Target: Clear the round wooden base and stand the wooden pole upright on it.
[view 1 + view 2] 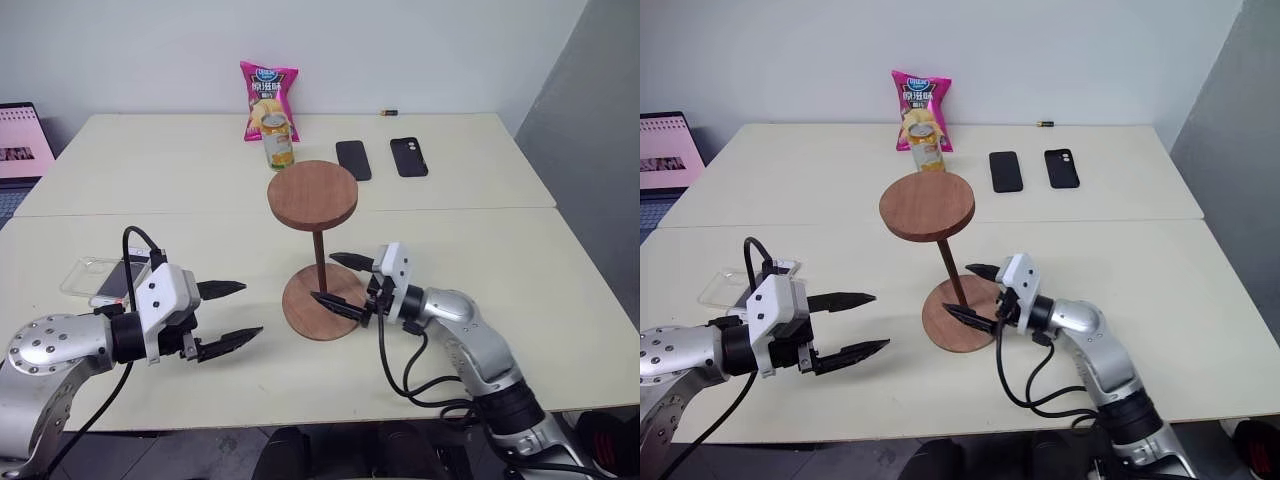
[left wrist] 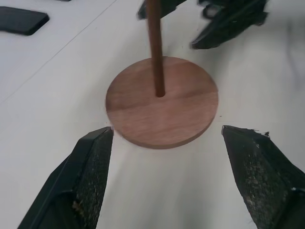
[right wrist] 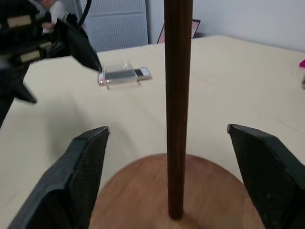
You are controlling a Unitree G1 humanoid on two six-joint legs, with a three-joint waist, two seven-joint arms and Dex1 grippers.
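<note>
The round wooden base (image 1: 322,312) lies flat on the near table. On its centre stands the wooden pole (image 1: 319,255), upright, its fixed disc (image 1: 313,196) at the top. My right gripper (image 1: 324,278) is open and level, one finger on each side of the pole's lower part, touching nothing; the right wrist view shows the pole (image 3: 177,119) free between the fingers. To the left of the base my left gripper (image 1: 250,310) hangs open and empty, pointing at the base (image 2: 162,109).
At the back of the table are a pink chip bag (image 1: 268,97), a drink can (image 1: 279,140) and two dark phones (image 1: 353,159) (image 1: 408,157). A clear case with a phone (image 1: 100,280) lies by my left arm. A laptop screen (image 1: 22,140) stands at the far left.
</note>
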